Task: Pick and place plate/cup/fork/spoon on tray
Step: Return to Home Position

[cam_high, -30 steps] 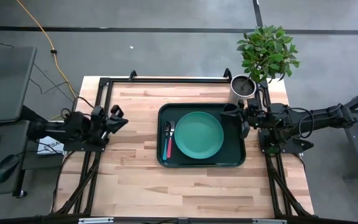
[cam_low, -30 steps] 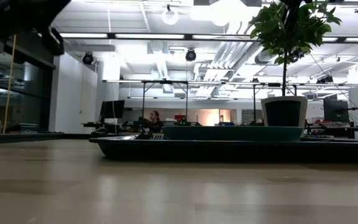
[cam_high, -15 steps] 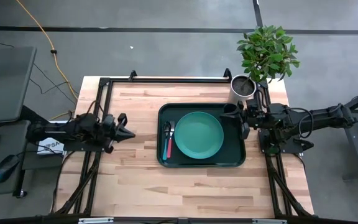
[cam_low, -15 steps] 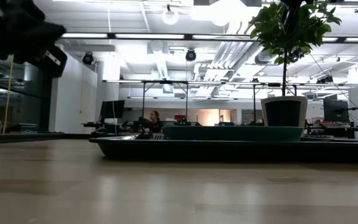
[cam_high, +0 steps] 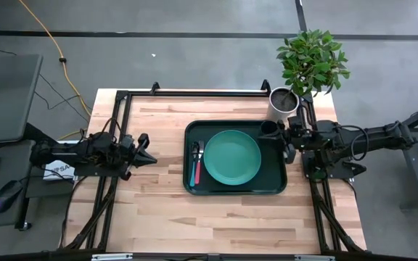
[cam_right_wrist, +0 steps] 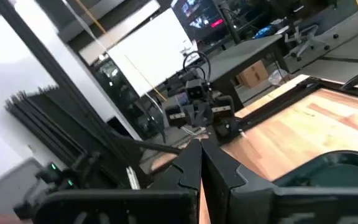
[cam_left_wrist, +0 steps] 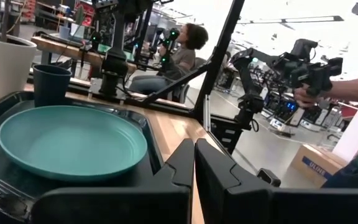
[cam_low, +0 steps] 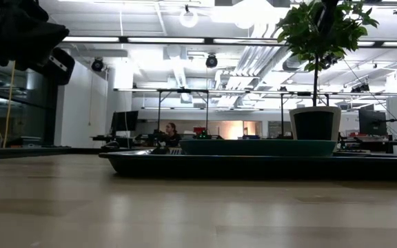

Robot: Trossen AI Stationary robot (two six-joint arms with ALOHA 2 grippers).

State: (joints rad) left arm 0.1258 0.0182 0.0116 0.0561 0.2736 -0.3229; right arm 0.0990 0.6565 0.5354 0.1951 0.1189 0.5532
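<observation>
The dark green tray (cam_high: 281,190) lies at the table's middle. On it rest the teal plate (cam_high: 231,157), the pink-handled fork (cam_high: 197,174) and the spoon (cam_high: 194,152) left of the plate, and the black cup (cam_high: 268,128) upright in the far right corner. My left gripper (cam_high: 151,157) is shut and empty above the table left of the tray, pointing at it. My right gripper (cam_high: 289,143) is shut and empty high above the tray's right part. The left wrist view shows the plate (cam_left_wrist: 73,140) and the cup (cam_left_wrist: 50,84).
A white plant pot (cam_high: 284,101) with a leafy plant stands on the table just beyond the tray's far right corner, near my right gripper. Bare wood lies left of and in front of the tray. A person sits in the room beyond the table (cam_left_wrist: 188,46).
My left gripper has swung toward the table's near edge and come down a little, turning from a slant toward the far edge to point level at the tray. My right gripper has barely moved.
</observation>
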